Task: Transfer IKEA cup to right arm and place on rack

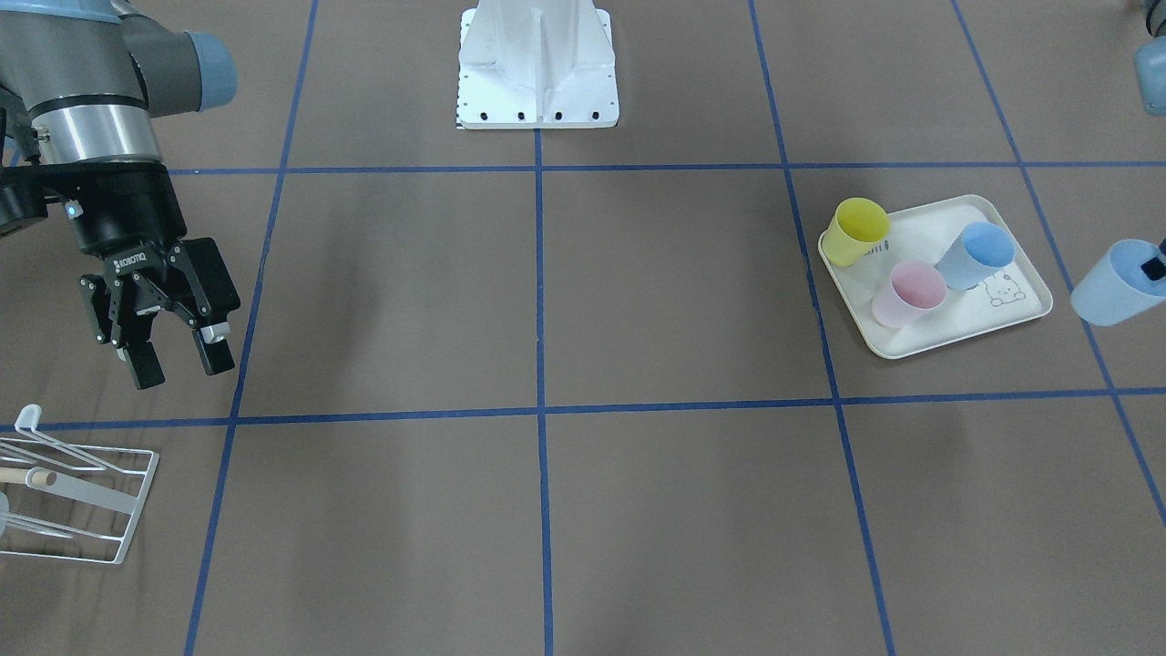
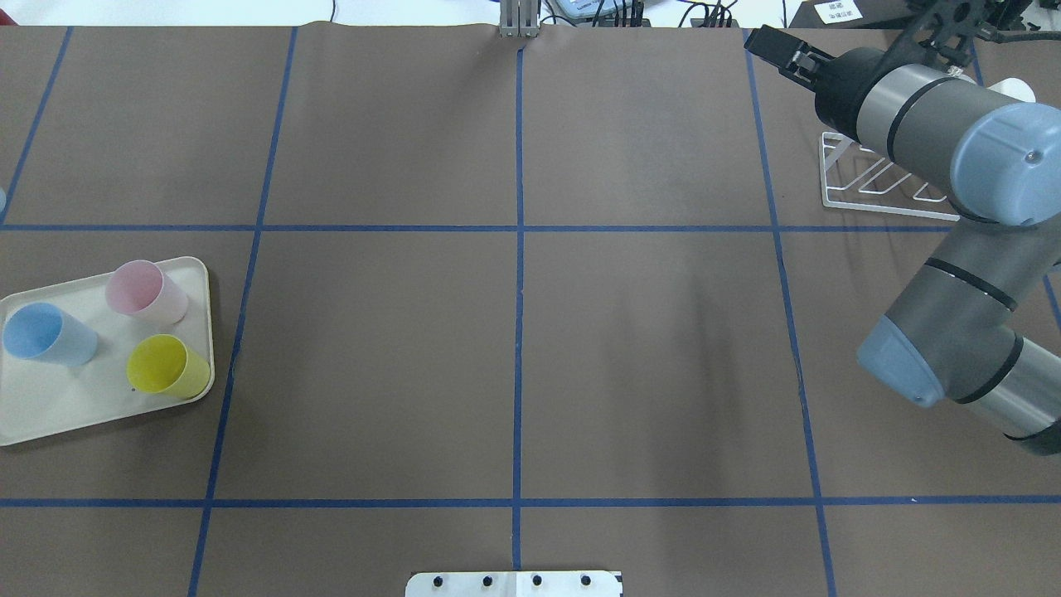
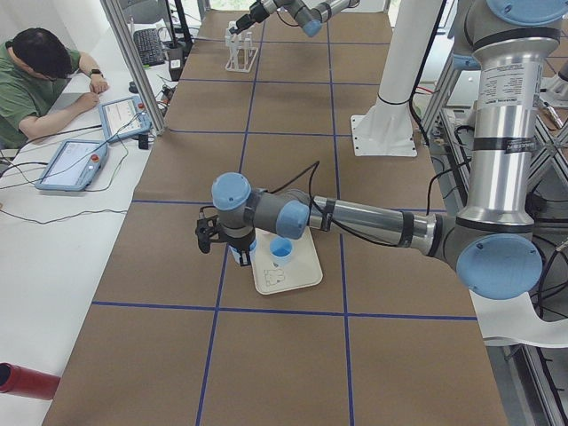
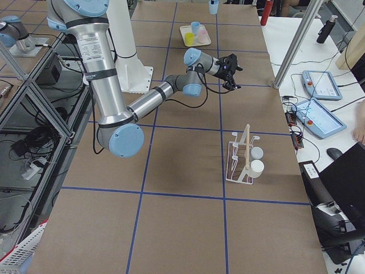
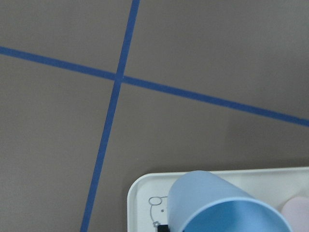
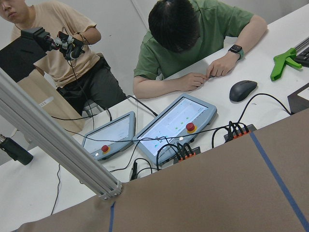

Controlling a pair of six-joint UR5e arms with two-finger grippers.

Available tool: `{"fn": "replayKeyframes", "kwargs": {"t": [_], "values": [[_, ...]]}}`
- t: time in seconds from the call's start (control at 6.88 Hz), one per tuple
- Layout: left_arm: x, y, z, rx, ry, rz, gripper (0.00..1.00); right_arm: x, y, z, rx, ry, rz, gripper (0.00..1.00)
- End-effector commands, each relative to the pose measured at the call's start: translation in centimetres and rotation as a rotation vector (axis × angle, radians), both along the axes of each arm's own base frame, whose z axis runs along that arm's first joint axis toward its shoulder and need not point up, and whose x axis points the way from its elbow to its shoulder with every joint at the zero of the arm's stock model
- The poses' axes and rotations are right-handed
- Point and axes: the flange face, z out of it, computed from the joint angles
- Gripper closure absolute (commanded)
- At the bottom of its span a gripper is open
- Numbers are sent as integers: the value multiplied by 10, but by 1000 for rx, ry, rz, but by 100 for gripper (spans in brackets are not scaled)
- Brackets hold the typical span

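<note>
A light-blue IKEA cup point(image 1: 1113, 284) hangs tilted in the air just past the tray's outer side. My left gripper point(image 1: 1153, 266) is shut on its rim, mostly cut off by the front view's edge. The left wrist view shows the same cup point(image 5: 226, 205) close up, over the tray corner. My right gripper point(image 1: 173, 353) hangs open and empty above the table, a short way from the white wire rack point(image 1: 82, 497). The rack point(image 2: 879, 189) stands at the far right of the overhead view, partly behind my right arm.
A cream tray point(image 1: 955, 339) holds a yellow cup point(image 1: 856, 231), a pink cup point(image 1: 909, 293) and a blue cup point(image 1: 976, 255). Two white round things point(image 4: 256, 160) sit on the rack. The white robot base point(image 1: 537, 68) stands mid-table. People sit at a desk point(image 6: 270, 72) past the table's edge.
</note>
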Motion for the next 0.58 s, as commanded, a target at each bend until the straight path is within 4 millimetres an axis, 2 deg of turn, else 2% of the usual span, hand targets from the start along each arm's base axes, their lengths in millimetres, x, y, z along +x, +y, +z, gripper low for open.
{"fn": "replayKeyframes", "kwargs": {"t": [0.0, 0.15, 0.44], "values": [[3, -48, -83, -42, -11, -149, 100, -25, 17, -13, -31, -86, -62, 1], [25, -55, -111, -79, 27, -196, 100, -32, 23, -13, -69, -126, -142, 1], [94, -48, -146, -99, 137, -259, 100, -45, 30, -40, -153, -279, -247, 1]]}}
